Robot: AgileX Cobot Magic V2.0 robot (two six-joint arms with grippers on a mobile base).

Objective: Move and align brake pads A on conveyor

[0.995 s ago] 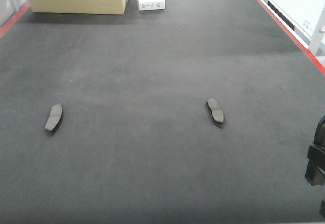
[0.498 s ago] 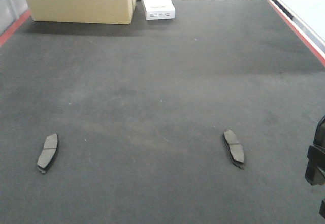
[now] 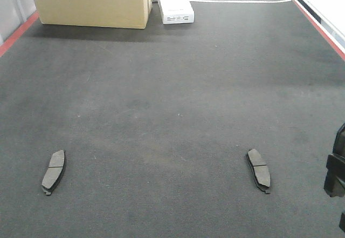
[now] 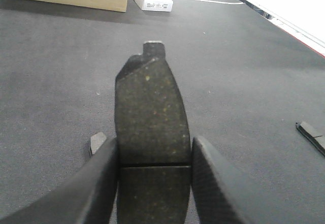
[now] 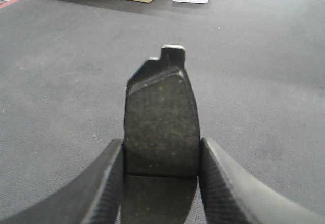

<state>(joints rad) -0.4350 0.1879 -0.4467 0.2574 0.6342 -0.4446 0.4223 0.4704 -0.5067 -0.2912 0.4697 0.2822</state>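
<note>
Pads on the conveyor (image 3: 172,103): left brake pad (image 3: 54,171), right brake pad (image 3: 259,170). Left gripper (image 4: 152,176) and right gripper (image 5: 160,170) each clench another pad; open belt between them.

A factory or workshop line: a wide dark conveyor (image 3: 172,87) with red edge strips (image 3: 19,28), a cardboard box (image 3: 89,1) at its far end.

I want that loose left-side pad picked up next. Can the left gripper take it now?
Probably not: the left gripper is already shut on a brake pad. The loose pad lies unobstructed on the conveyor.
</note>
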